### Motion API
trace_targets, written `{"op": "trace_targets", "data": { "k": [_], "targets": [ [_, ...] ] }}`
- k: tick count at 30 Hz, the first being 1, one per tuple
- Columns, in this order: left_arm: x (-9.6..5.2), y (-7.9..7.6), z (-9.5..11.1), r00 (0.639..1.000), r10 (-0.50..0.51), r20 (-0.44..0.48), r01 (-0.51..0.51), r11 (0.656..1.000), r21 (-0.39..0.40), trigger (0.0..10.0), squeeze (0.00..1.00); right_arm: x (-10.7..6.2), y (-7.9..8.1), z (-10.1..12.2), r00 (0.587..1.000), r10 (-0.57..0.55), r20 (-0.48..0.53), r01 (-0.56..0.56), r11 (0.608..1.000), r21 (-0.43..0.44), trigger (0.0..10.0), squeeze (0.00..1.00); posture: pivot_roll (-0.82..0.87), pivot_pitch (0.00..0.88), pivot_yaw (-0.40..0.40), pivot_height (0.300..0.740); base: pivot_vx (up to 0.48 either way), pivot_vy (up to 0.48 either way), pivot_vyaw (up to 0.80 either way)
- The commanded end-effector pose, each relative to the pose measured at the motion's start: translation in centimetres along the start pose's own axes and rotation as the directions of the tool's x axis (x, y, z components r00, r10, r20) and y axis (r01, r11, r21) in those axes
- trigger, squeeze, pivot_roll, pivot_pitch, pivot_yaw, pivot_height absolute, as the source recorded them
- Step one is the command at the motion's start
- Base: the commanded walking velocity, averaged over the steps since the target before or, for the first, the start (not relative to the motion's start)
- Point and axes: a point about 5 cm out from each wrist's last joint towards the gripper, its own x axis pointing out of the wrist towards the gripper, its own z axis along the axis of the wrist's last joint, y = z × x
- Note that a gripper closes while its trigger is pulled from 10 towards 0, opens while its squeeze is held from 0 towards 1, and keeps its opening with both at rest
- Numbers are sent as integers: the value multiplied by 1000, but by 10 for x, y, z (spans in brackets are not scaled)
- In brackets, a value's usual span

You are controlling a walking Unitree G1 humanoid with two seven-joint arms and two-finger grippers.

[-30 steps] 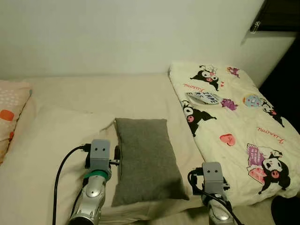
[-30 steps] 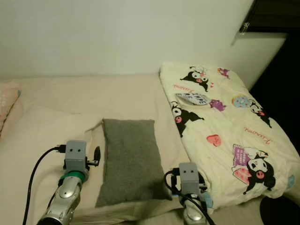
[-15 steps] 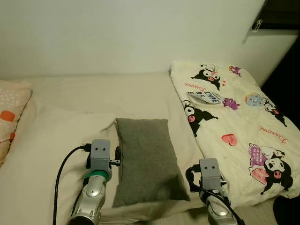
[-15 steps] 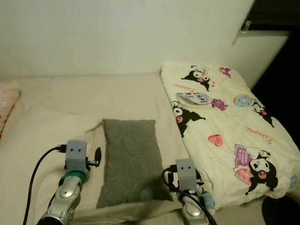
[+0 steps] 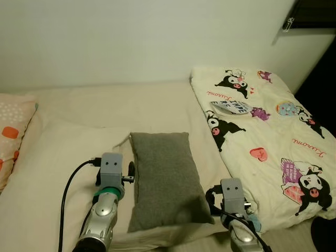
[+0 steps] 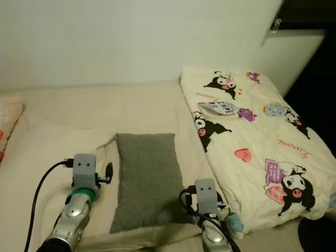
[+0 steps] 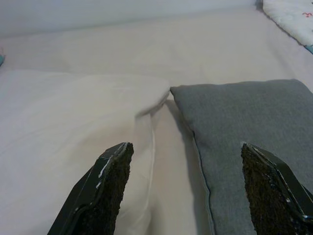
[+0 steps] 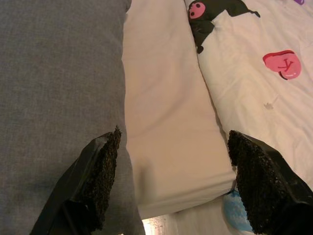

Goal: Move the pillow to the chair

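Note:
A grey rectangular pillow (image 5: 165, 178) lies lengthwise on the cream bed (image 5: 115, 102), beside the white bedding (image 5: 52, 157). My left gripper (image 5: 130, 172) hovers open at the grey pillow's left edge. In the left wrist view its fingers (image 7: 110, 188) straddle that edge of the grey pillow (image 7: 249, 122) and hold nothing. My right gripper (image 5: 211, 198) is open by the pillow's near right corner. In the right wrist view one of its fingertips (image 8: 100, 178) rests over the grey fabric (image 8: 58, 73) and the other over the quilt.
A cream quilt (image 5: 273, 131) printed with cartoon characters covers the bed's right side. A pink spotted pillow (image 5: 13, 128) lies at the far left. A pale wall (image 5: 131, 37) stands behind the bed, with dark floor (image 5: 323, 233) at the right.
My right arm has moved left, toward the grey pillow's near right corner. The left arm has hardly moved. The view has shifted slightly.

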Motion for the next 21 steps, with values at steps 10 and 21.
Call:
{"op": "trace_targets", "data": {
  "k": [10,21],
  "targets": [
    [3,5,0,1000,25,-15,-25,1000,0,10000,0,0,3,-3,1000,-9,-28,9,1000,8,10000,0,20,0,61,740,0,-26,0],
    [2,6,-1,999,25,-22,-26,999,-28,10000,0,-1,3,-4,999,-20,-40,21,1000,16,10000,0,25,0,74,740,0,-168,0]
  ]
}}
